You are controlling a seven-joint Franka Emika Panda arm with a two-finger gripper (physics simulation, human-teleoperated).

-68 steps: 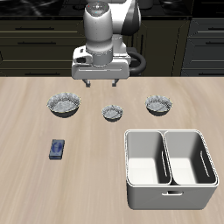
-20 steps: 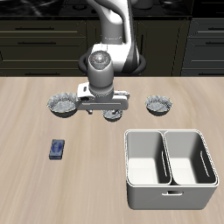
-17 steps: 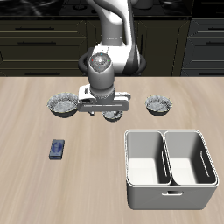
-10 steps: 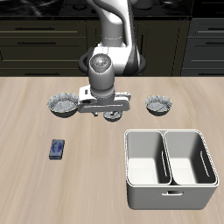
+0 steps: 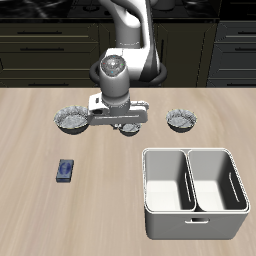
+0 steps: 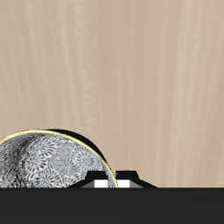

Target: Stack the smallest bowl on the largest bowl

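The smallest bowl [image 5: 131,129] sits in the middle of the row, partly hidden under my gripper [image 5: 126,124]. In the wrist view its speckled inside [image 6: 44,162] fills the near field, and my gripper [image 6: 115,182] is closed over its rim. The bowl seems to be just off the table. The largest bowl [image 5: 73,120] stands beside it, on the side of the small blue object. The mid-sized bowl [image 5: 182,121] stands on the other side, behind the bin.
A white two-compartment bin [image 5: 187,153] stands near the table's front edge, below the mid-sized bowl. A small blue object [image 5: 66,170] lies in front of the largest bowl. Dark cabinets run along the back.
The gripper came down from above the table onto the smallest bowl. In the last half second the hand has risen slightly with the bowl's rim in it.
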